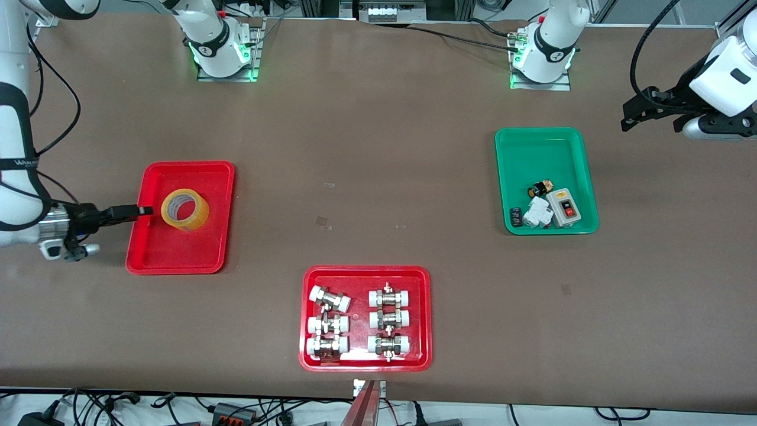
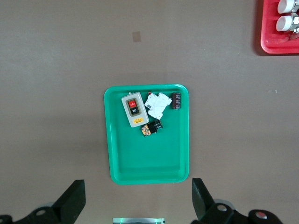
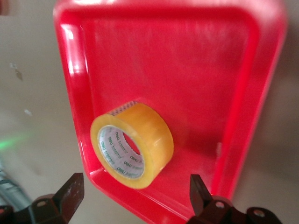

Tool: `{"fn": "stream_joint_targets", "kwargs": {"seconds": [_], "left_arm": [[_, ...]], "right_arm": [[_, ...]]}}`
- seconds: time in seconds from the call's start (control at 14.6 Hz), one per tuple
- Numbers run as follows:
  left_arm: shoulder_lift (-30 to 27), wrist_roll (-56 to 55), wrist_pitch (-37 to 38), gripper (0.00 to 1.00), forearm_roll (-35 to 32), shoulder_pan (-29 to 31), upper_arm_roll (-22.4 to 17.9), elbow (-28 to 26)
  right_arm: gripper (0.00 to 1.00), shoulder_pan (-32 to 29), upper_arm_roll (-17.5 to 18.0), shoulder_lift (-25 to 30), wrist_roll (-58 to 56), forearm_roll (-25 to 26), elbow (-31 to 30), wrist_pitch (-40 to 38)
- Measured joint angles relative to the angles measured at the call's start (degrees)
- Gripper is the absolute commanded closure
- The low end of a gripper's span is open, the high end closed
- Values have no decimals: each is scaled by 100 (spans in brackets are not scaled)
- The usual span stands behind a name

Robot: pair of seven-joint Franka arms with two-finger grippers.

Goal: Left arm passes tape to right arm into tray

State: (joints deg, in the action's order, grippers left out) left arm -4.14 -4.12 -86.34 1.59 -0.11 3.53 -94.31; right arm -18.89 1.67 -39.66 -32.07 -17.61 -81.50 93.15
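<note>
The yellow tape (image 1: pixel 185 209) rests in the bare red tray (image 1: pixel 177 254) at the right arm's end of the table. It is free of both grippers. My right gripper (image 1: pixel 145 210) is open and empty, low at the tray's rim, its tips just short of the tape. In the right wrist view the tape (image 3: pixel 133 144) lies inside the tray (image 3: pixel 196 65), just ahead of the open right gripper (image 3: pixel 135 196). My left gripper (image 1: pixel 634 115) is open and empty, held up over the table at the left arm's end beside the green tray (image 1: pixel 544 145). It waits there, and shows open in its wrist view (image 2: pixel 138 198).
The green tray (image 2: pixel 149 163) holds a grey switch box (image 1: pixel 565 207) and small parts. A second red tray (image 1: pixel 366 361) with white-capped metal fittings sits nearer the front camera, mid-table. Bare brown table lies between the trays.
</note>
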Motion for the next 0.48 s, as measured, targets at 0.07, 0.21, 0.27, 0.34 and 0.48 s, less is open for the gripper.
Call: {"fn": "stream_joint_targets", "kwargs": {"seconds": [0.07, 0.21, 0.27, 0.34, 0.48], "left_arm": [[0, 0, 0, 0, -14, -1, 2, 7], [0, 0, 0, 0, -170, -7, 7, 11], [0, 0, 0, 0, -208, -7, 8, 13], [0, 0, 0, 0, -219, -8, 8, 17], [0, 0, 0, 0, -220, -8, 8, 26]], "right_arm": [[0, 133, 8, 192, 266, 256, 163, -14], [0, 479, 33, 632, 935, 832, 412, -170], [0, 675, 38, 826, 1294, 1065, 503, -298], [0, 865, 42, 983, 1642, 1261, 588, -415], [0, 1208, 50, 1185, 2270, 1484, 756, -560]]}}
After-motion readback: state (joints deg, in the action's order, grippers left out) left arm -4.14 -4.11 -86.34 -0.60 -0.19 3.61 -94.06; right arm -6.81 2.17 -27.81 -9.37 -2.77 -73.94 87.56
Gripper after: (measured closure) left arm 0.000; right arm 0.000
